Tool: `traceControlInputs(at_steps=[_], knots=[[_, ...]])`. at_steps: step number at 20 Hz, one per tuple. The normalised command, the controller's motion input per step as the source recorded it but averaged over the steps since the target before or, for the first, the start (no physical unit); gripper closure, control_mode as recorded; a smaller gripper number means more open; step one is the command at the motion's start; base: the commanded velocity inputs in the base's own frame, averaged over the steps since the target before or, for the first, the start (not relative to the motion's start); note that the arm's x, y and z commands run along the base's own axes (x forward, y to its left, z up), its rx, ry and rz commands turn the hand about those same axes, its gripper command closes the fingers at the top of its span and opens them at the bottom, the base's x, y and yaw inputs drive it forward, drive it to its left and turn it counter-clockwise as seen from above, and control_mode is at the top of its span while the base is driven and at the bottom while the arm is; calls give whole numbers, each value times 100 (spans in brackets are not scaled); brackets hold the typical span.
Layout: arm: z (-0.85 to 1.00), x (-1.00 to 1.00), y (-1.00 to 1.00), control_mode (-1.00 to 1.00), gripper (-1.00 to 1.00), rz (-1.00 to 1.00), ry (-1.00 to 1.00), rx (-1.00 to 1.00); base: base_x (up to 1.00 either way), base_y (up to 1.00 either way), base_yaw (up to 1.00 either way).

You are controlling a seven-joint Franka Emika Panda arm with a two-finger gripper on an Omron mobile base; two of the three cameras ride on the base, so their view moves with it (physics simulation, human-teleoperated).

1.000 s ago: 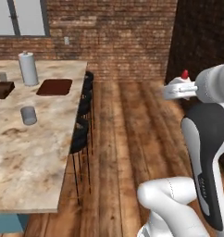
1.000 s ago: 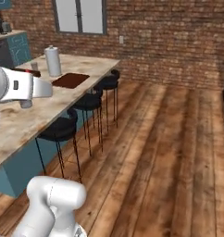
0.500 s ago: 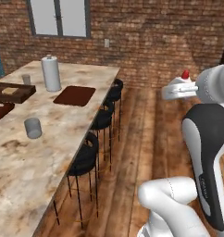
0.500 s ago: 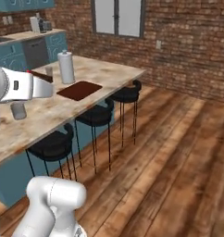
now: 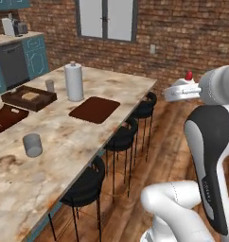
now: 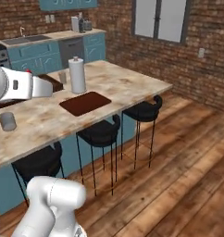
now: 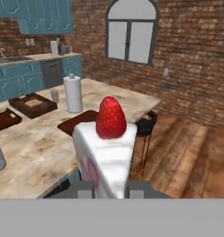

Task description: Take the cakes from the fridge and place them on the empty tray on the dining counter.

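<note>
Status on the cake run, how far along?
Done: one cake is out of the fridge. In hand: the gripper is shut on it, held off to the side of the dining counter. Left: the empty tray holds nothing yet, so both placements remain.

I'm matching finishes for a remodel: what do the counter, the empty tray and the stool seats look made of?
Counter: polished stone, beige-brown marbling. Empty tray: matte reddish-brown, perhaps wood or plastic; no grain visible. Stools: black padded-looking seats on thin dark legs, probably metal.
</note>
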Motion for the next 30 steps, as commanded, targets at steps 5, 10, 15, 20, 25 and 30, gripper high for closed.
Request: traceControlInputs(at_steps=[5,10,15,20,25,30], knots=[[0,0,0,100,100,0,0,0,52,-75,45],[0,0,0,100,100,0,0,0,41,-75,46],[0,0,0,100,100,0,0,0,25,-80,46],[0,0,0,100,100,0,0,0,17,-83,45],[0,0,0,100,100,0,0,0,50,-68,44],[0,0,0,100,100,0,0,0,57,-38,41]])
